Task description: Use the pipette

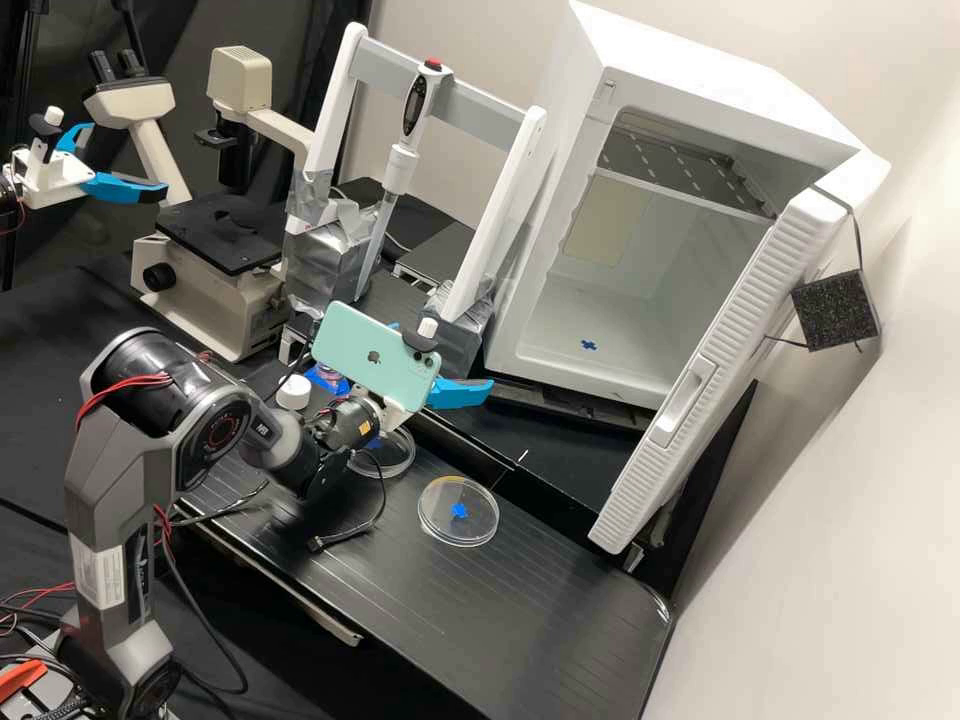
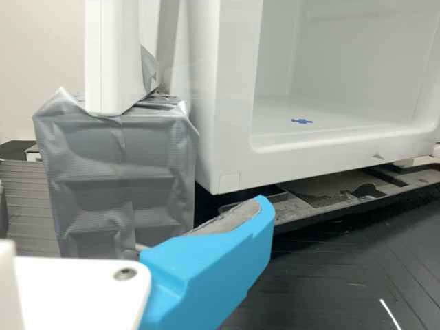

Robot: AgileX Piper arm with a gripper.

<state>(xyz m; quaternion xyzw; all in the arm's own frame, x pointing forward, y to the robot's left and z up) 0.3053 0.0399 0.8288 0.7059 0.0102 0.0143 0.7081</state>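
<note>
In the high view my gripper [image 1: 443,356] stands open with nothing between its blue fingers, partly behind a mint-green phone on the wrist. It is low in front of the stand's right foot. The pipette [image 1: 402,165], with a red button on top, hangs upright from the stand's grey crossbar [image 1: 385,65], above and behind the gripper. Its clear lower tube slants down beside a silver-taped block. In the wrist view one blue finger of the gripper [image 2: 213,265] lies before the stand's right taped block [image 2: 124,179]. A clear dish [image 1: 458,512] with a blue mark lies on the bench.
A white open-doored cabinet [image 1: 505,340] stands right of the stand, its door [image 1: 700,390] jutting forward. Left are a microscope [image 1: 215,240] and another arm's gripper. Another dish [image 1: 385,455] and a white-capped bottle [image 1: 293,392] are near my wrist.
</note>
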